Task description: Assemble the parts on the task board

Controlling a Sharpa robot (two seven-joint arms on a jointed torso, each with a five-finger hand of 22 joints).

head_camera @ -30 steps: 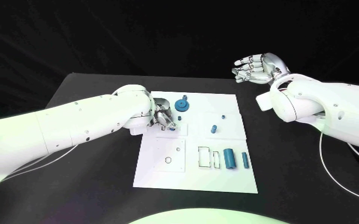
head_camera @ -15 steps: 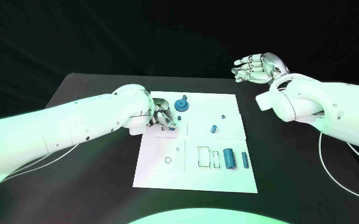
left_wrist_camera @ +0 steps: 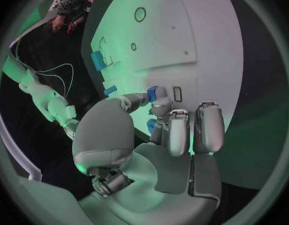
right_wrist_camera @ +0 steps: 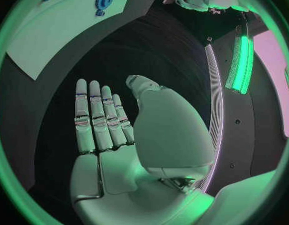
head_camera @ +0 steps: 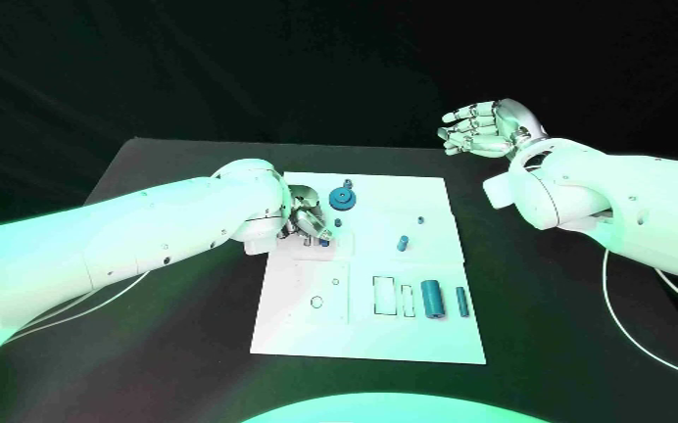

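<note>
A robot's left hand (head_camera: 309,219) works at the 10 o'clock corner of the white task board (head_camera: 424,340) on the black table (head_camera: 169,164), its fingers (left_wrist_camera: 179,132) curled down over a small blue part (left_wrist_camera: 152,92) beside a small rectangular slot. Just off that hand toward 2 o'clock, a blue gear (head_camera: 344,197) sits on the board, apparently already seated on its post. Near the board's centre lie a blue peg (head_camera: 405,243) and, above it, a tiny blue piece (head_camera: 421,218), both seemingly loose. At the 4 o'clock side, a thick blue cylinder (head_camera: 432,299) and a slimmer blue pin (head_camera: 462,299) rest side by side next to open rectangular cutouts, and a round hole at 8 o'clock stands unfilled. The right hand (head_camera: 480,129) hangs well clear above the table's far edge at 2 o'clock, fingers (right_wrist_camera: 97,117) loosely curled and holding nothing. Judging by the empty recesses and the loose pieces, the assembly appears to be in an early stage, with most parts yet to be placed
</note>
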